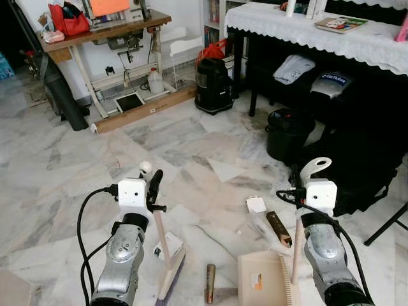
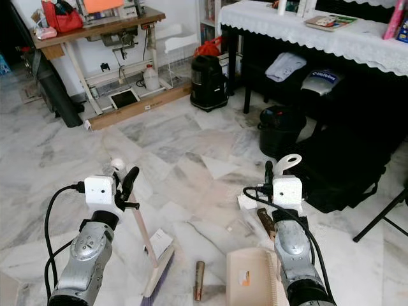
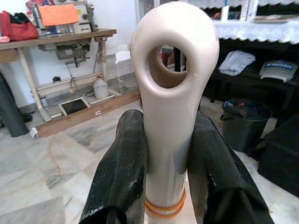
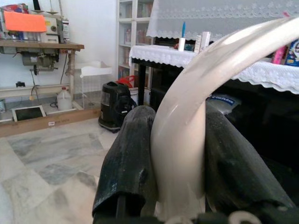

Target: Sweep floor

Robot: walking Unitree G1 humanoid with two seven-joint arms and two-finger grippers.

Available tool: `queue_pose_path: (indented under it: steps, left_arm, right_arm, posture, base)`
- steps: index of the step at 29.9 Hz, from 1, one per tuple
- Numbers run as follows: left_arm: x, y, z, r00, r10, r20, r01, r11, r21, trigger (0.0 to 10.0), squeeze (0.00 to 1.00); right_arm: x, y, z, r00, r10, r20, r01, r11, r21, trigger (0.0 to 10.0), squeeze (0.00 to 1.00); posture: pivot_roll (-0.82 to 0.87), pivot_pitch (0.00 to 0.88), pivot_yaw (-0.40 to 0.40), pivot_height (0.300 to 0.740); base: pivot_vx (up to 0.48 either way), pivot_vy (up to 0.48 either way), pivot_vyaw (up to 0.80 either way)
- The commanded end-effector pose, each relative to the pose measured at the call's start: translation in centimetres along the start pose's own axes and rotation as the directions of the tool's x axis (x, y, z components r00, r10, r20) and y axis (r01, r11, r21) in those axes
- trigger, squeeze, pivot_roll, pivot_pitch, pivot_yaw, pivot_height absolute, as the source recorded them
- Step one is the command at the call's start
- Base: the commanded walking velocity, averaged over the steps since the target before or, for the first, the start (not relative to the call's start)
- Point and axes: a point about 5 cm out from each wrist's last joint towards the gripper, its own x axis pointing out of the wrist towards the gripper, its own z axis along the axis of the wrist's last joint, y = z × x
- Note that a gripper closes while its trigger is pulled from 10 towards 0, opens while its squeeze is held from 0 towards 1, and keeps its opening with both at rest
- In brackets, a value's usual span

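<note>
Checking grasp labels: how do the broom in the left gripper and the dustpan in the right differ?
The broom ends in a narrow bristle head slanting on the floor; the dustpan ends in a broad flat beige tray with a comb edge. The broom's handle top is a closed loop; the dustpan's is a curved hook. Both are cream-handled, each clamped between black fingers: left gripper, right gripper.

broom (image 1: 167, 254) left, dustpan (image 1: 264, 280) right, on floor (image 1: 191, 146)
</note>
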Motion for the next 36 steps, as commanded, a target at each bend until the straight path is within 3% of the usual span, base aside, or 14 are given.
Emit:
queue_pose_path:
  steps: [1,9,22,34,36]
  left_arm:
    - [0.1,0.1,1.0,0.999,0.000,0.035,0.000,1.000,-0.005,10.0,0.00]
    - [0.0,0.5,2.0,0.999,0.005,0.045,-0.005,1.000,-0.011,10.0,0.00]
    - [-1.1,1.0,3.5,0.999,0.014,0.045,-0.013,1.000,-0.003,10.0,0.00]
    - [-1.0,0.6,4.8,0.998,-0.002,0.062,0.002,1.000,-0.004,10.0,0.00]
    - [-1.0,0.6,5.0,0.998,-0.002,0.065,0.002,1.000,-0.004,10.0,0.00]
  right_arm:
    - [-0.4,-0.4,-0.1,1.000,-0.013,0.015,0.013,1.000,-0.009,10.0,0.00]
    - [-1.1,-0.5,-1.2,0.999,-0.017,-0.033,0.015,0.999,-0.040,10.0,0.00]
    - [-0.1,-0.7,-0.5,1.000,-0.002,0.009,0.003,0.993,-0.114,10.0,0.00]
    - [1.3,0.6,0.7,0.995,0.066,0.071,-0.045,0.963,-0.266,10.0,0.00]
    - [1.2,0.7,0.5,0.996,0.064,0.063,-0.046,0.966,-0.255,10.0,0.00]
  posture:
    - [-0.03,0.030,0.109,0.740]
    - [0.01,0.085,0.121,0.740]
    - [0.03,0.146,0.145,0.740]
    - [0.06,0.162,0.152,0.740]
    - [0.06,0.164,0.152,0.740]
  base:
    - [0.000,0.000,0.00]
    - [0.000,0.000,0.00]
    - [0.000,0.000,0.00]
    - [0.000,0.000,0.00]
    - [0.000,0.000,0.00]
